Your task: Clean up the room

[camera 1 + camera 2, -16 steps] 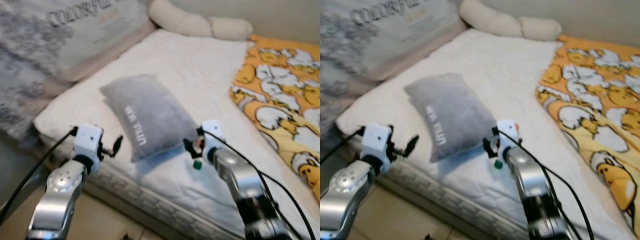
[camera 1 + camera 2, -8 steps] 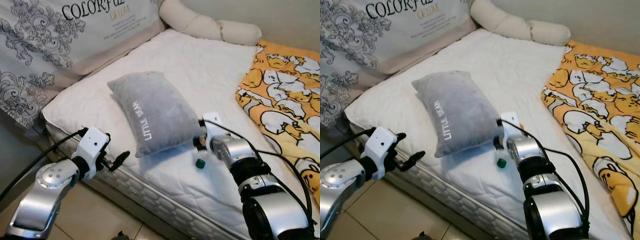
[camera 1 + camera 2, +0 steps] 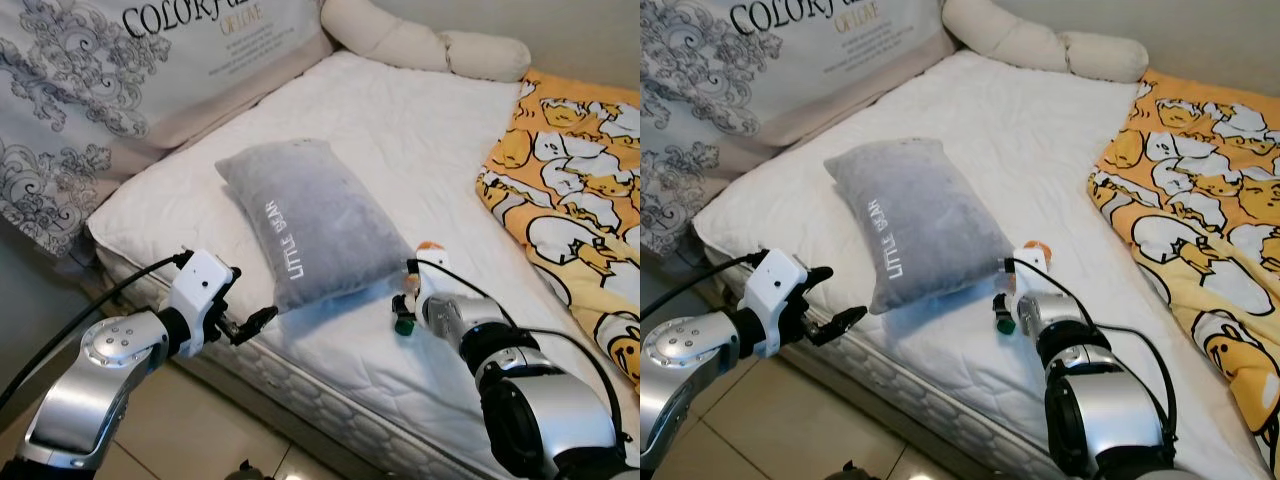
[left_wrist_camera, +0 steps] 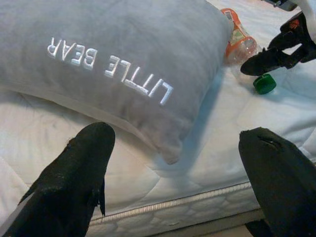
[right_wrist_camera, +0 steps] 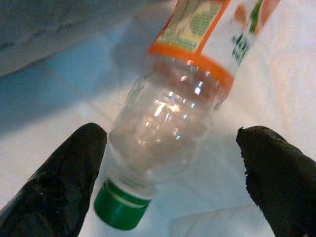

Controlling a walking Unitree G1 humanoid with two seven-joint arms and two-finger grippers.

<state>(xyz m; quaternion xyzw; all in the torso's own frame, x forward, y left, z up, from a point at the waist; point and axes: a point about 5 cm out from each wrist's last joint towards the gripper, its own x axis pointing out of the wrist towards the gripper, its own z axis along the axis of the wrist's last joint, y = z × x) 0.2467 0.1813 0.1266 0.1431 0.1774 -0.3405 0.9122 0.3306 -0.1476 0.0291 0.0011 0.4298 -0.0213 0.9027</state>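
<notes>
A clear plastic bottle (image 5: 168, 113) with an orange label and a green cap (image 3: 403, 325) lies on the white mattress (image 3: 400, 130), just beside the corner of a grey "LITTLE BEAR" pillow (image 3: 310, 225). My right gripper (image 5: 173, 148) is open, one black finger on each side of the bottle's neck end; in the left eye view this right gripper (image 3: 405, 302) sits low on the bed. My left gripper (image 3: 258, 320) is open at the mattress edge. It points at the pillow's near corner (image 4: 168, 148) and touches nothing.
An orange duck-print blanket (image 3: 580, 170) covers the bed's right side. A long cream bolster (image 3: 430, 45) lies at the far end. Patterned bedding (image 3: 130, 70) is heaped on the left. Tiled floor (image 3: 190, 440) shows below the mattress edge.
The camera view has shifted. My right gripper has moved down beside the pillow's edge and now straddles the bottle. My left gripper has edged closer to the pillow's near corner.
</notes>
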